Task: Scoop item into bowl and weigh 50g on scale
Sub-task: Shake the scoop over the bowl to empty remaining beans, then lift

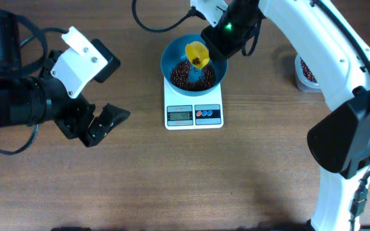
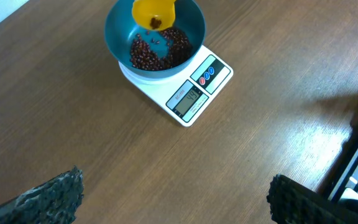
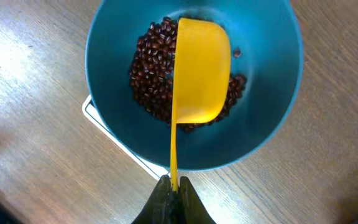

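The blue bowl stands on the white scale at the middle back of the table. Dark red-brown beans cover its bottom. My right gripper is shut on the thin handle of a yellow scoop. The scoop is tipped on its side over the beans, inside the bowl. A few beans show in the scoop in the left wrist view. My left gripper hangs open over bare table to the left of the scale, holding nothing.
A clear container of beans stands at the back right, partly hidden behind the right arm. A black cable loops at the back edge near the bowl. The left arm's body fills the left side.
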Action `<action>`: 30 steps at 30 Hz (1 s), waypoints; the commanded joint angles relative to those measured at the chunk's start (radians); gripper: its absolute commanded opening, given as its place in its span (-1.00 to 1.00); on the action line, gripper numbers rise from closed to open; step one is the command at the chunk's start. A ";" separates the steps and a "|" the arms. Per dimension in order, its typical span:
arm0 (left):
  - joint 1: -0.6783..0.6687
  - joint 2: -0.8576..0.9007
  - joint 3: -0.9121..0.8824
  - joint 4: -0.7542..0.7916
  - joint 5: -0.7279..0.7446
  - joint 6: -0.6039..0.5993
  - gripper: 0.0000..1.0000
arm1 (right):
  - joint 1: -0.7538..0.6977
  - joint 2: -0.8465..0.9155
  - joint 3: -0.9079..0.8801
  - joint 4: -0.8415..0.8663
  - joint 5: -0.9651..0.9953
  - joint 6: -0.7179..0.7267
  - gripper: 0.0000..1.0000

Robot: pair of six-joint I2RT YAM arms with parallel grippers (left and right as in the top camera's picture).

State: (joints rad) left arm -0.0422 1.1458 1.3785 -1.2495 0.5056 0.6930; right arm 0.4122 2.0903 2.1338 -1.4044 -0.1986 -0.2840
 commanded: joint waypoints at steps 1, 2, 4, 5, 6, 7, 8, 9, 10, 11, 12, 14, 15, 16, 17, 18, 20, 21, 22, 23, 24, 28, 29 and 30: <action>-0.001 0.000 0.009 -0.002 0.017 0.019 0.98 | 0.001 -0.031 0.020 -0.007 0.019 0.012 -0.92; -0.001 0.000 0.009 -0.002 0.017 0.019 0.98 | 0.010 -0.036 0.023 -0.010 0.016 0.012 -0.92; -0.001 0.000 0.009 -0.002 0.017 0.019 0.98 | 0.006 -0.024 0.012 -0.002 0.036 0.005 -0.92; -0.001 0.000 0.009 -0.002 0.017 0.019 0.98 | 0.000 -0.023 0.012 -0.008 0.031 0.009 -0.92; -0.001 0.000 0.009 -0.002 0.017 0.020 0.98 | 0.003 -0.031 0.019 -0.021 0.026 0.009 -0.92; -0.001 0.000 0.009 -0.002 0.017 0.019 0.98 | 0.008 -0.032 0.021 -0.021 0.028 0.008 -0.92; -0.001 0.000 0.009 -0.002 0.017 0.019 0.98 | 0.007 -0.027 0.017 -0.016 0.032 -0.009 -0.92; -0.001 0.000 0.009 -0.002 0.017 0.019 0.98 | -0.002 -0.019 0.013 -0.010 0.043 -0.014 -0.92; -0.001 0.000 0.009 -0.002 0.017 0.019 0.98 | -0.004 -0.021 0.015 -0.017 0.038 -0.002 -0.92; -0.001 0.000 0.009 -0.002 0.017 0.019 0.98 | 0.010 -0.033 0.029 -0.029 0.031 0.005 -0.92; -0.001 0.000 0.009 -0.002 0.017 0.019 0.98 | 0.021 -0.035 0.028 -0.022 0.045 0.004 -0.92; -0.001 0.000 0.009 -0.002 0.017 0.019 0.98 | 0.026 -0.026 0.016 0.001 0.105 0.003 -0.92; -0.001 0.000 0.009 -0.002 0.017 0.019 0.98 | 0.026 -0.029 0.018 -0.003 0.093 0.013 -0.92; -0.001 0.000 0.009 -0.002 0.017 0.019 0.98 | 0.031 -0.035 0.021 -0.013 0.076 0.013 -0.92; -0.001 0.000 0.009 -0.002 0.017 0.019 0.98 | 0.034 -0.036 0.021 -0.012 0.079 0.012 -0.92; -0.001 0.000 0.009 -0.002 0.017 0.019 0.98 | 0.032 -0.033 0.019 -0.005 0.080 0.008 -0.92; -0.001 0.000 0.009 -0.002 0.017 0.019 0.98 | 0.020 -0.031 0.019 0.000 0.077 0.009 -0.92; -0.001 0.000 0.009 -0.002 0.017 0.019 0.98 | 0.020 -0.031 0.019 0.000 0.067 0.009 -0.92; -0.001 0.000 0.009 -0.002 0.017 0.019 0.98 | 0.020 -0.031 0.019 0.002 0.043 0.009 -0.92; -0.001 0.000 0.009 -0.002 0.017 0.019 0.98 | 0.018 -0.031 0.019 0.004 0.017 0.009 -0.92; -0.001 0.000 0.009 -0.002 0.017 0.019 0.98 | 0.006 -0.031 0.019 0.001 -0.027 0.009 -0.92; -0.001 0.000 0.009 -0.002 0.017 0.019 0.98 | -0.037 -0.031 0.019 -0.006 -0.135 0.008 -0.92; -0.001 0.000 0.009 -0.002 0.017 0.019 0.98 | -0.043 -0.031 0.019 -0.006 -0.135 0.008 -0.92; -0.001 0.000 0.009 -0.002 0.017 0.019 0.98 | -0.047 -0.031 0.019 -0.006 -0.135 0.008 -0.92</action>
State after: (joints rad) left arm -0.0422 1.1458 1.3785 -1.2495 0.5056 0.6930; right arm 0.3870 2.0895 2.1361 -1.4101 -0.2913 -0.2840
